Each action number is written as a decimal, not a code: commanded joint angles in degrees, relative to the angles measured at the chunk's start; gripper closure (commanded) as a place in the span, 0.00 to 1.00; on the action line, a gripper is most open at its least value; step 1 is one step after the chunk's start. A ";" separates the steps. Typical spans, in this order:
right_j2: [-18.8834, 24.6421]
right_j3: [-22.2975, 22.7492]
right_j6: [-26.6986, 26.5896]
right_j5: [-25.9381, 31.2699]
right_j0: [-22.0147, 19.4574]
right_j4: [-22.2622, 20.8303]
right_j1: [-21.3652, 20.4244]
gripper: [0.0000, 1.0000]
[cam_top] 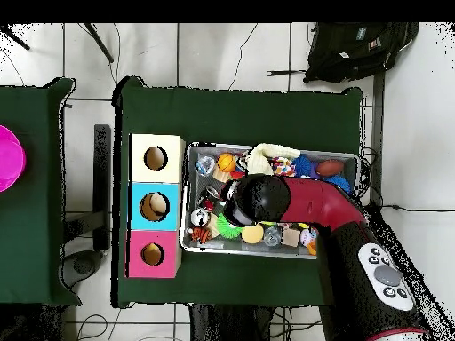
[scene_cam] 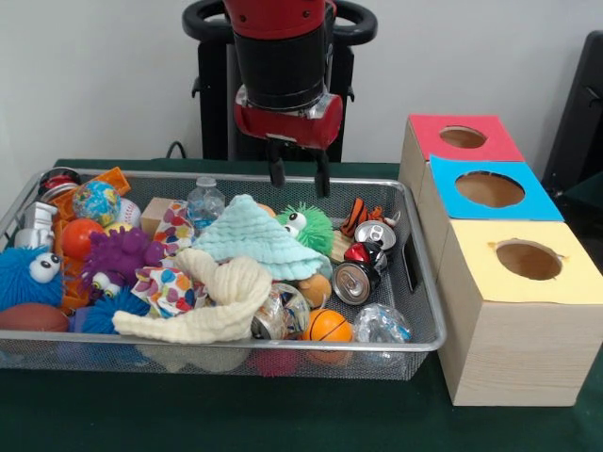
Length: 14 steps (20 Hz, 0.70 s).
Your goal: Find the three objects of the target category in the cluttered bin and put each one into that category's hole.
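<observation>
The silver wire-mesh bin (scene_cam: 236, 346) is full of toys, cloths and cans; it also shows in the overhead view (cam_top: 342, 156). My gripper (scene_cam: 300, 177) hangs open and empty above the bin's far side, just over a green spiky ball (scene_cam: 306, 226). An orange-and-black striped plush (scene_cam: 361, 215) lies to the right of it by the far rim, and it also shows in the overhead view (cam_top: 201, 235). The yellow chick is hidden. The red-topped box's round hole (scene_cam: 463, 137) is beyond the bin's right end and also shows overhead (cam_top: 152, 254). Overhead, the arm (cam_top: 293, 202) covers the gripper.
Blue-topped (scene_cam: 489, 189) and yellow-topped (scene_cam: 529, 259) boxes stand in a row with the red one. The bin holds a mint knitted cloth (scene_cam: 256, 240), a cream cloth (scene_cam: 221, 301), cans (scene_cam: 353, 281), a small basketball (scene_cam: 327, 326), a water bottle (scene_cam: 204, 202) and blue and purple spiky balls.
</observation>
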 commanded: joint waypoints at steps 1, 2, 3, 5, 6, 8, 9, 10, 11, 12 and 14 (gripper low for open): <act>6.47 6.44 -7.35 -8.45 -4.89 -1.55 -3.14 0.00; 6.73 7.25 -6.88 -8.32 -4.98 -1.13 -3.96 0.00; 6.87 6.83 -6.68 -7.59 -4.99 -0.94 -4.27 0.00; 7.40 7.06 -6.22 -6.61 -5.13 -0.59 -5.68 0.00; 7.48 8.05 -5.71 -7.05 -5.00 -0.70 -6.80 0.00; 7.91 9.14 -4.94 -6.07 -4.89 0.28 -9.14 0.00; 7.84 9.06 -4.71 -4.86 -4.71 0.75 -10.23 0.00; 7.89 9.28 -4.80 -4.25 -4.68 0.87 -11.40 0.00; 7.80 9.14 -4.78 -3.51 -4.60 0.90 -12.05 0.00; 7.71 9.00 -4.75 -2.77 -4.53 0.94 -12.71 0.00; 7.93 9.25 -4.74 -2.51 -4.81 1.18 -12.98 0.00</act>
